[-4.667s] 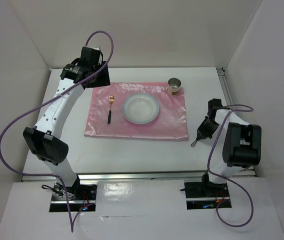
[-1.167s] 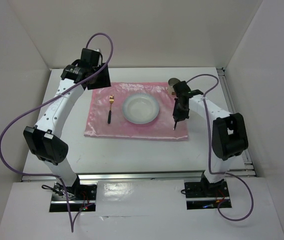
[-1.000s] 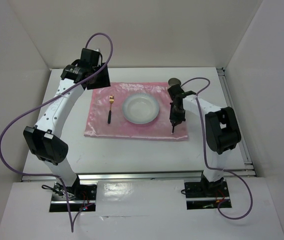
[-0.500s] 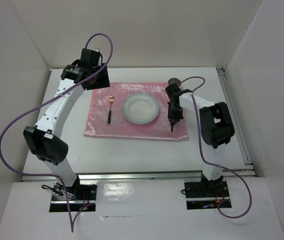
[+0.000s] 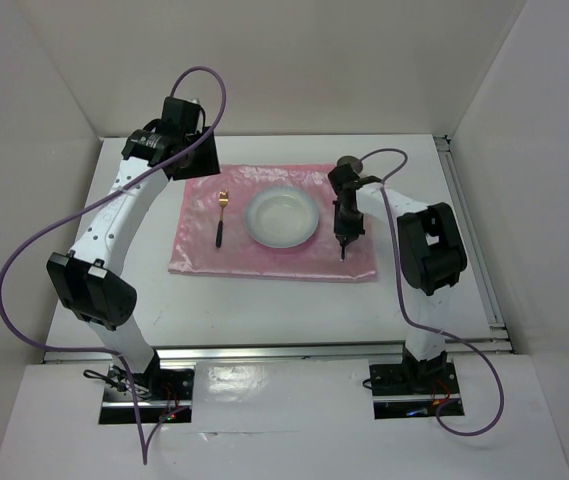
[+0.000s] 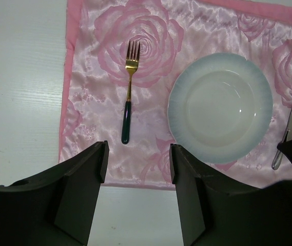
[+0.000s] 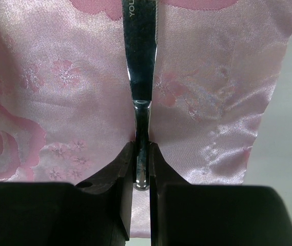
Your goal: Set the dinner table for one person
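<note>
Right claw (image 7: 141, 160) pinched tight on the handle of the knife (image 7: 140, 61), with the blade running straight out ahead of the fingertips. It sits low over the pink cloth (image 7: 212, 92); cannot tell whether the steel is resting on the fabric or is just above it. Plate (image 5: 282, 218) lies just beside this claw, on the side toward the other arm. The cloth's outer edge is near on the opposite side. Cup (image 5: 347, 163) sits behind the claw by the wrist, partly hidden by the arm. Left claw (image 6: 135, 189) spread wide and holding nothing, hanging high over the setting; fork (image 6: 128, 92) lies on the cloth ahead of it, between the finger lines, with the plate off to its right. Dinner table (image 5: 264, 310) lies under both claws, white top showing all round the cloth. Judged progress: cloth laid, plate centred, fork placed on one side, cup at the far corner, knife at its spot on the other side of the plate but not yet let go. Left to do, by my reckoning: open the right claw, lift clear without dragging the knife askew. No spoon or napkin in view, so whether more pieces follow is unknown
</note>
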Controlling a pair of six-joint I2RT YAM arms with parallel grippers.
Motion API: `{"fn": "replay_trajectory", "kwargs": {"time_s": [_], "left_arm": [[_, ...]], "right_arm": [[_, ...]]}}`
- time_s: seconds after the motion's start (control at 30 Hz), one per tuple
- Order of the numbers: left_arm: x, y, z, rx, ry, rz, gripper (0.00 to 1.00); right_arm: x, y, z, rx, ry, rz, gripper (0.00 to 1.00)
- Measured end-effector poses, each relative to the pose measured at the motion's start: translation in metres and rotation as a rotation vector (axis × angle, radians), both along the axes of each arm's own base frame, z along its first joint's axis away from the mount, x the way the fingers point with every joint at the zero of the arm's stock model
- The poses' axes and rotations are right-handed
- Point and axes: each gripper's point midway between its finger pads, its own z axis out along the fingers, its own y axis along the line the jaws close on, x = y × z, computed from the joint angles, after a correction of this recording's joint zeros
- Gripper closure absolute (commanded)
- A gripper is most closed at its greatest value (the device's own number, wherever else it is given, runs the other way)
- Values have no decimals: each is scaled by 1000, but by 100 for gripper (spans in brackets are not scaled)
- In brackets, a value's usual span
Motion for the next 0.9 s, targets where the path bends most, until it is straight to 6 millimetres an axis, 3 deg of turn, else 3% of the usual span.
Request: {"fn": "replay_trajectory", "kwargs": {"time_s": [0.13,0.27,0.33,0.47,0.53,0.67,0.83,0.9], "left_arm": [[0,0,0,0,0,0,32],[0,0,0,-1,1,0,32],[0,-1,1,-6,0,-4,32],[1,-4,14,-22,-24,-13,32],[2,-4,23,-28,-45,-14,32],[4,-5,33,-37,-70,-14,32],[2,-7,32,-48,-62,-22,32],[0,-7,33,-50,-62,-24,32]], "right_arm": [[1,2,2,-1,-5,2,73],[1,5,4,-3,-9,13,39],[2,8,6,2,-16,16,38],[3,10,26,9,-59,14,19],[5,8,45,23,-101,4,3],[11,-2,110,128,-245,-38,0],[17,-65,187,190,-472,-216,0],[14,-84,201,181,-519,-267,0]]}}
